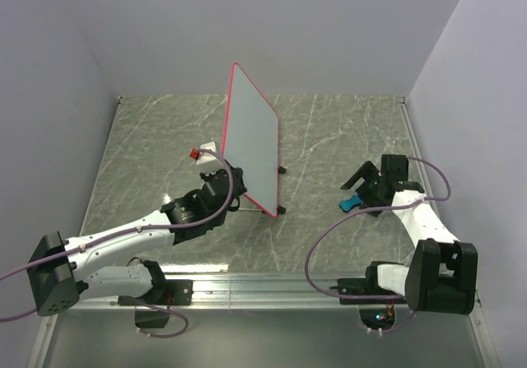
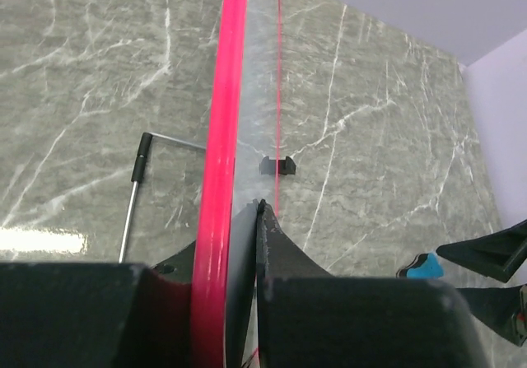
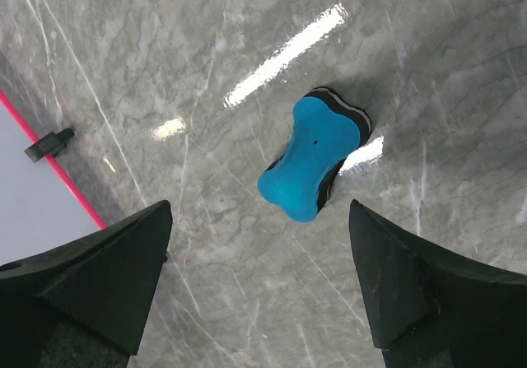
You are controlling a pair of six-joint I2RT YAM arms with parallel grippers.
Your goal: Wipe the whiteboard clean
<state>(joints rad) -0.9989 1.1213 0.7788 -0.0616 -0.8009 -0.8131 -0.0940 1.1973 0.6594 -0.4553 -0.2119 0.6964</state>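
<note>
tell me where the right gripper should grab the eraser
Pinch the eraser at its narrow waist, across the two long sides, coming straight down from above: it lies flat on the table, blue face up, below the open right gripper.

Left arm: runs from the base at lower left of the top view up toward centre, bent sharply at the elbow, hand well above the table. The left hand (image 1: 224, 185) is clamped on the red edge of the whiteboard (image 1: 251, 137), one finger on each side in the wrist view.

Right arm: folded at lower right, forearm angled up-left. The right hand (image 1: 362, 188) points down, fingers (image 3: 107, 269) spread wide.
</note>
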